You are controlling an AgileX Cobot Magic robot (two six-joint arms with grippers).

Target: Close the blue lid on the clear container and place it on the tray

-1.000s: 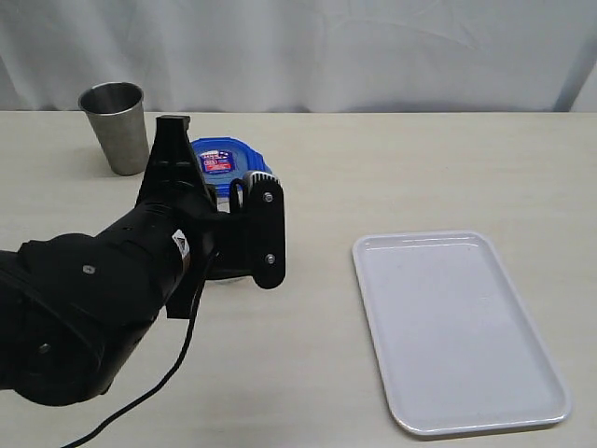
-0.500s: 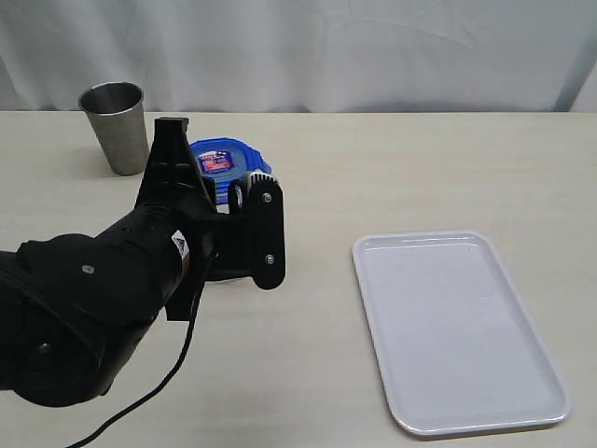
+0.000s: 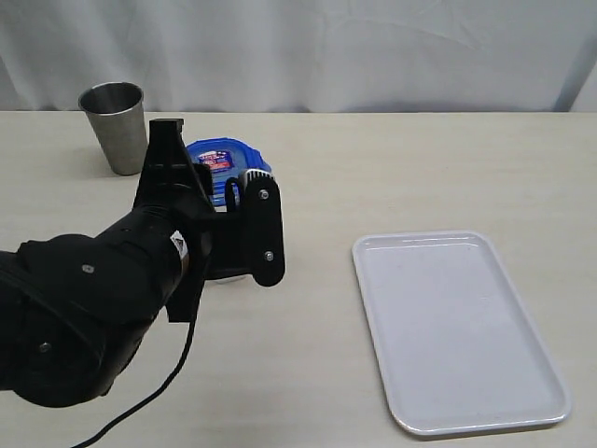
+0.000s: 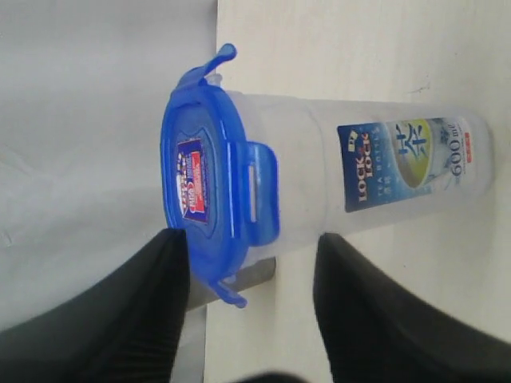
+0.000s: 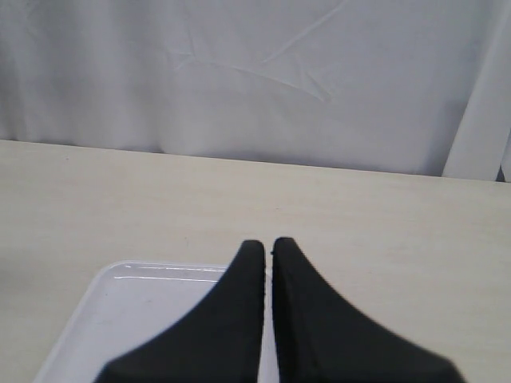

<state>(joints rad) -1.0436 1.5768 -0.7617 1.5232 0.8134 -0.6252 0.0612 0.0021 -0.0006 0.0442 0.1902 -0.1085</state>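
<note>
Clear container (image 4: 311, 167) stands near desk (image 3: 373, 168) far-left corner, just beside steel cup (image 3: 117, 126), blue lid (image 4: 192, 187) seated on top. Left gripper (image 4: 249, 243) jaws apart at lid end, gripping nothing; likely between flap presses. Only left wrist view shows one flap down, two sticking out. Right gripper (image 5: 267, 243) pinched together, idle short of tray (image 3: 462, 327) at desk near-right

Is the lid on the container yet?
On. The lid caps the container's mouth; one flap lies folded down, two others stick out unlatched.
</note>
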